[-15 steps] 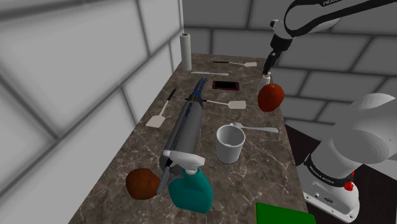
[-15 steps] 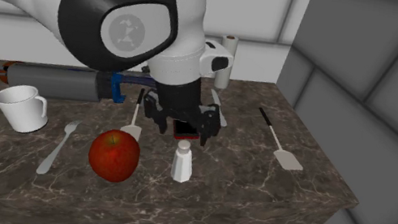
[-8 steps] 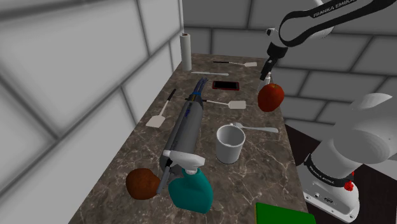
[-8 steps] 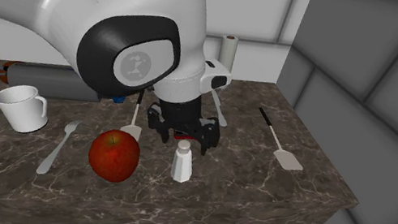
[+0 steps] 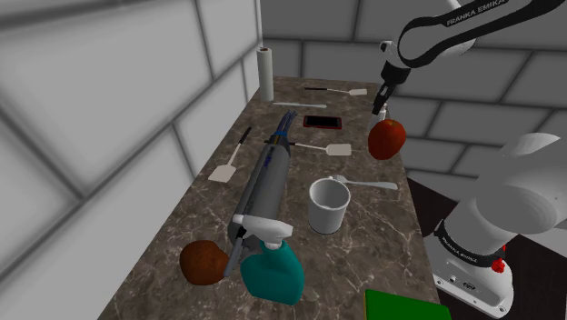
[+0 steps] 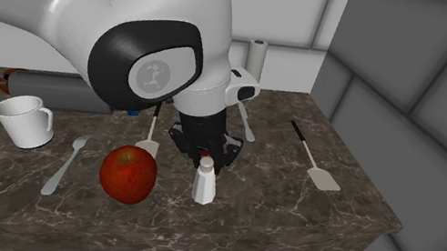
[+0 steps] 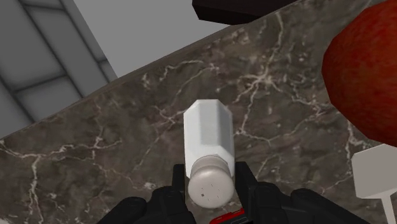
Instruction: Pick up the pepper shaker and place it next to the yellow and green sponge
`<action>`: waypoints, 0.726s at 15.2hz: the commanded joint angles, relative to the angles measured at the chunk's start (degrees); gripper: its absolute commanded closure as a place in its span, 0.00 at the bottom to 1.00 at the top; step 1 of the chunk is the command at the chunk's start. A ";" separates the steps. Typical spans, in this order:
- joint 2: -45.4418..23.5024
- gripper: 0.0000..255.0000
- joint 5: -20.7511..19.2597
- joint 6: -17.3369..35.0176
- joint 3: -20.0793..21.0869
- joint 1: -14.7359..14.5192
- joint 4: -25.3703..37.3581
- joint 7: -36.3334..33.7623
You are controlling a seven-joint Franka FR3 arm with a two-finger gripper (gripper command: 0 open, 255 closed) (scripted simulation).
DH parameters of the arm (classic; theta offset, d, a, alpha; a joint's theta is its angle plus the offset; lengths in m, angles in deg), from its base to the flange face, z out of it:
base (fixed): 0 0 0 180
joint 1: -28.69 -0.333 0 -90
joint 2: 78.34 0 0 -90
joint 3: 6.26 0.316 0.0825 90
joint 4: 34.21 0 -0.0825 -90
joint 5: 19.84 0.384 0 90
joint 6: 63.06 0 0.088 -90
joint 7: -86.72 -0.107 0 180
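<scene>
Where it stands upright on the marbled tabletop (image 7: 121, 153) near a red apple (image 7: 366, 76), white pepper shaker (image 7: 208, 137): cap pinched by the black hand (image 7: 210, 184).

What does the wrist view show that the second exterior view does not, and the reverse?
Wrist view adds: holes in the cap of the pepper shaker, with the fingers of the gripper against both sides of that cap. Second exterior view adds: a white mug, a fork, a paper towel roll. Both share: the pepper shaker upright on the dark veined counter beside the red apple.
</scene>
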 commanded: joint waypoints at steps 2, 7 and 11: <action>-0.01 1.00 0.00 0.00 -0.01 0.00 -0.01 0.01; 0.00 1.00 -0.01 0.00 -0.01 0.01 -0.02 0.00; 1.22 1.00 0.16 -2.72 0.58 0.03 1.48 -0.07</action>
